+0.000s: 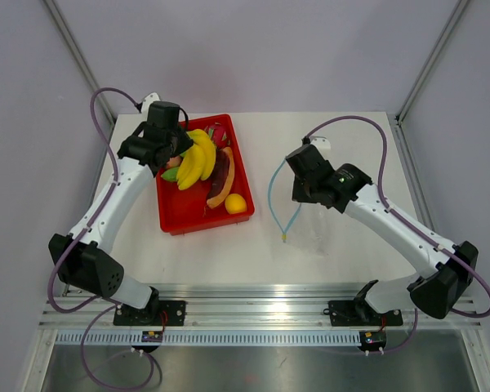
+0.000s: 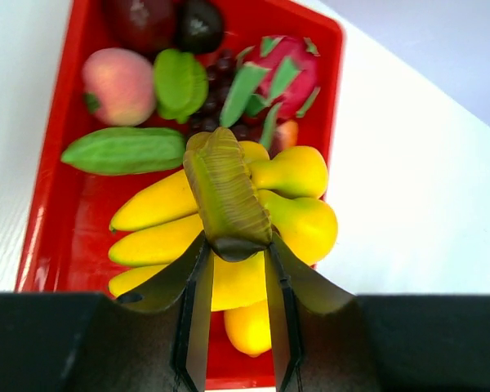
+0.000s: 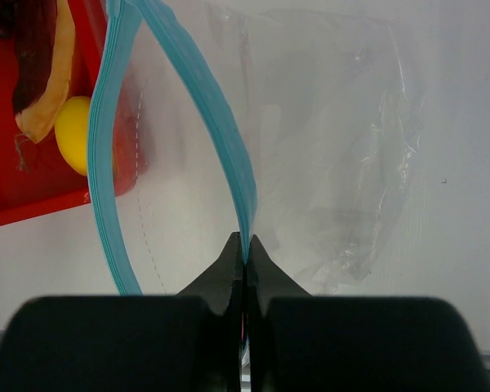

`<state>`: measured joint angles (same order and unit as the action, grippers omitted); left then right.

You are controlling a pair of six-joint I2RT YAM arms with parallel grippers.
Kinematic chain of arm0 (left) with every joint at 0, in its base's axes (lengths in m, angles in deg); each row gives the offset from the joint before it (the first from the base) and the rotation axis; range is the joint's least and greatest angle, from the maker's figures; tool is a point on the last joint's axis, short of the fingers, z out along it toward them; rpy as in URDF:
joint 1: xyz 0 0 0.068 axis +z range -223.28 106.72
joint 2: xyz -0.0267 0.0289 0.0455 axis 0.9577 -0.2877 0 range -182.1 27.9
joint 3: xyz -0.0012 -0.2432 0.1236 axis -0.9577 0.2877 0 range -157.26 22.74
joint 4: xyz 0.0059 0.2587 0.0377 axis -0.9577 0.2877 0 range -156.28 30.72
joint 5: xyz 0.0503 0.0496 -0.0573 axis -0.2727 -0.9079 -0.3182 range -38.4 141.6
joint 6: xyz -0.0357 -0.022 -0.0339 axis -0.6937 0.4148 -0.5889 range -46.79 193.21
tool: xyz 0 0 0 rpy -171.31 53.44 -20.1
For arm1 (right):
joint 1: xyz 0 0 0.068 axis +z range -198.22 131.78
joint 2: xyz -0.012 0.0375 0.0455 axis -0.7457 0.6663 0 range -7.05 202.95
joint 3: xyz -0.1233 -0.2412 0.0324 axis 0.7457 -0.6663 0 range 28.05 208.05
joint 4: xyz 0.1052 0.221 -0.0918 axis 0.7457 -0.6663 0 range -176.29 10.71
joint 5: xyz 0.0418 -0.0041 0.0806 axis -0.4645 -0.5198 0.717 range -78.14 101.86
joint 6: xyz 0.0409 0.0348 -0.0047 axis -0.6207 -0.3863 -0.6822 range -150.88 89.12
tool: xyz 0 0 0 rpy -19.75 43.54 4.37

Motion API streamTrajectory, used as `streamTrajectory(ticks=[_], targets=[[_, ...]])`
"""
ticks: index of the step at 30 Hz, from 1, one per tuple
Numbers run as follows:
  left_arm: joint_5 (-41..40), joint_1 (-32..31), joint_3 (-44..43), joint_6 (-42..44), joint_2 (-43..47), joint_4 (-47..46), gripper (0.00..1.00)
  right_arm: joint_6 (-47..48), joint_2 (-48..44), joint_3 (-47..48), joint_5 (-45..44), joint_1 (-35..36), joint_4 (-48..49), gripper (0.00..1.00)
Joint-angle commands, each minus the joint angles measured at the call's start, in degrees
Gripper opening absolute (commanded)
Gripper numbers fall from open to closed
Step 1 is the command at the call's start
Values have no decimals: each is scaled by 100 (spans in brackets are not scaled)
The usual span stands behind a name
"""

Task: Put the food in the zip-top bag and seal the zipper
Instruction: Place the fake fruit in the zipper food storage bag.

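My left gripper (image 2: 237, 247) is shut on the green-brown stem of the yellow banana bunch (image 2: 302, 220), held just above the red tray (image 2: 53, 180); in the top view the left gripper (image 1: 182, 153) and the banana bunch (image 1: 198, 159) are over the tray's far left part. More food lies in the tray: a peach (image 2: 118, 86), green pieces (image 2: 124, 150), grapes (image 2: 220, 73), a papaya slice (image 1: 221, 175) and a yellow citrus (image 1: 236, 203). My right gripper (image 3: 245, 245) is shut on one side of the blue zipper (image 3: 220, 122), holding the clear zip-top bag (image 3: 335, 163) with its mouth gaping.
The red tray (image 1: 173, 220) sits at the table's left half, the zip-top bag (image 1: 314, 233) and its zipper loop (image 1: 271, 192) just right of it. Metal frame posts rise at the back corners. A rail runs along the near edge (image 1: 261, 290).
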<state>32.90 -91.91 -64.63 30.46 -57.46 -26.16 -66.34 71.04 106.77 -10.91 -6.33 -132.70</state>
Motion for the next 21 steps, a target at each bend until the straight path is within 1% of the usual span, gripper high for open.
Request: streamTrajectory(ticks=[1, 3, 5, 6, 7, 10, 14, 18, 21], targets=[[577, 9, -210, 406, 239, -619, 0, -40, 110, 56, 167, -32, 296, 0], [761, 9, -184, 486, 248, -654, 0, -31, 128, 56, 184, -40, 331, 0], [1007, 18, -52, 714, 266, -952, 0, -40, 137, 65, 202, -40, 348, 0], [1357, 26, 70, 802, 257, -1049, 0, -31, 137, 65, 202, -40, 349, 0], [1604, 52, 115, 1029, 231, -1163, 0, -31, 128, 65, 202, -32, 340, 0], [2281, 114, 115, 1319, 73, -1296, 0, -31, 85, 30, 167, -32, 305, 0], [2730, 193, 133, 1479, 151, -1419, 0, -48, 32, -41, 184, -32, 331, 0], [3502, 325, -51, 1471, 283, -1358, 0, -92, 40, -58, 500, -40, 506, 0], [3697, 343, -236, 1453, 362, -1173, 0, -145, 58, -41, 720, -32, 735, 0]])
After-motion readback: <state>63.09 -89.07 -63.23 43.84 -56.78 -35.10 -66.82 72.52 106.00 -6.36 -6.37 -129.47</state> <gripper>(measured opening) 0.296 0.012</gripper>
